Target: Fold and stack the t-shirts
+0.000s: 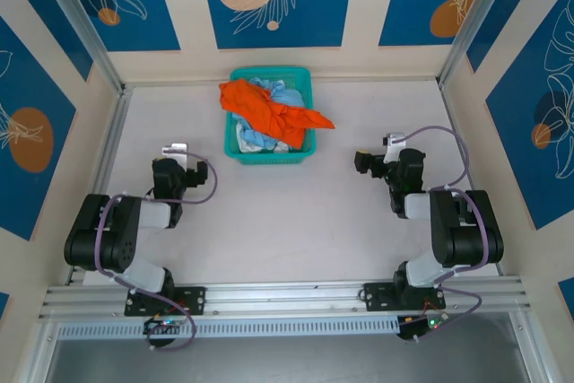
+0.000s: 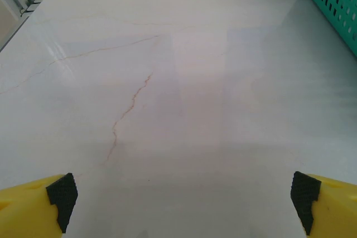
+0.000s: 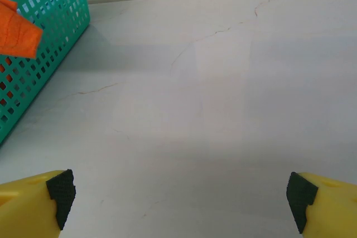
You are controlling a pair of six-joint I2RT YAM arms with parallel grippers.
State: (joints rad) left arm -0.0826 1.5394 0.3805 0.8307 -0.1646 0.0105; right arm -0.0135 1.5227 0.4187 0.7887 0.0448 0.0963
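1. A teal plastic mesh basket (image 1: 267, 158) sits by the middle of the far edge of the pale marble-look counter (image 1: 296, 221).
2. Inside it, a crumpled bright orange cloth t-shirt (image 1: 269, 107) lies over pale sky blue t-shirts (image 1: 265, 138) and spills over the right rim.
3. The left gripper (image 2: 181, 204), toward the counter's left edge, gapes wide and holds nothing.
4. The right gripper (image 3: 181, 202), toward the right edge, is equally wide and empty.

The orange t-shirt (image 1: 269, 109) hides much of the blue t-shirts (image 1: 258, 137). Both wrist views crop the basket (image 2: 334, 4).
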